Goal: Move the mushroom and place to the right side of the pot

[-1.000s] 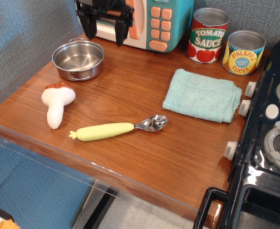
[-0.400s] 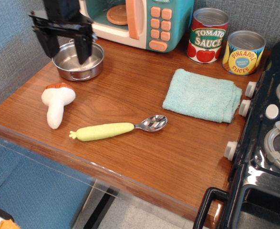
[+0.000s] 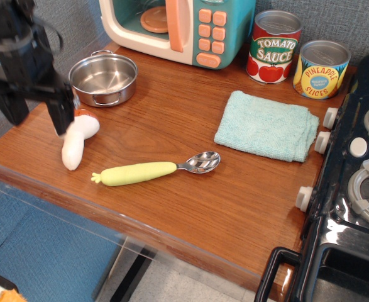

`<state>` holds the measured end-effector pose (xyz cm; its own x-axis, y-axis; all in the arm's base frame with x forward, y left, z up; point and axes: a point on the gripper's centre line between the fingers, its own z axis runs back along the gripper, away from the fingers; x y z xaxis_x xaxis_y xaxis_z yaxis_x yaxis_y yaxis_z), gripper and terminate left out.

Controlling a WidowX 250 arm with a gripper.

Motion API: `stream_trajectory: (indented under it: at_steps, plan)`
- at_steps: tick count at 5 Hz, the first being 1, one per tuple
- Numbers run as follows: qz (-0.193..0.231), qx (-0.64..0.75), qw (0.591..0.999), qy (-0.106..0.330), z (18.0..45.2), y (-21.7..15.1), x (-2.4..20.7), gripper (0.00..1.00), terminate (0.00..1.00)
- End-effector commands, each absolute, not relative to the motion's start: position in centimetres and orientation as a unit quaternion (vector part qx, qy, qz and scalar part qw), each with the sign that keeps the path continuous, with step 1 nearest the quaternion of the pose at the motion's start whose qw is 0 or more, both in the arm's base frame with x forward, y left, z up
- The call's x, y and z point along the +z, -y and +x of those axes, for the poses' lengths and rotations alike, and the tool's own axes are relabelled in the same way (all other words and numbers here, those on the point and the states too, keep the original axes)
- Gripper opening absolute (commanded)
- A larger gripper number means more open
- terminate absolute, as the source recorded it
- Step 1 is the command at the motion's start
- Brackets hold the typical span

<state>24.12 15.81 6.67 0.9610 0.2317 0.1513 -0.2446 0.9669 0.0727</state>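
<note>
You haven't grasped anything yet: your gripper [image 3: 36, 112] hangs with jaws spread beside the mushroom [image 3: 76, 138], possibly touching its cap. The mushroom lies at the pot's [image 3: 103, 78] 7 o'clock; grasp and transfer remain.

1. Red-labelled can [image 3: 274, 47] at the rear of the worktop [image 3: 190, 207]: reads "TOMATO SAUCE".
2. Yellow-labelled can [image 3: 321, 69] just beside it: reads "PINEAPPLE SLICES"; smaller print illegible.
</note>
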Motion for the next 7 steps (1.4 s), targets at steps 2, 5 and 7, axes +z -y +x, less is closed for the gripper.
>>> stream_trajectory:
  at_steps: [2, 5, 7]
  plan:
    - [0.057, 0.187, 0.972, 0.128, 26.2, -14.8, 2.9, 1.00, 0.00]
    - [0.079, 0.197, 0.972, 0.106, 27.5, -15.7, 0.5, 0.00, 0.00]
    - [0.045, 0.175, 0.976, 0.125, 27.2, -11.8, 9.1, 0.00, 0.00]
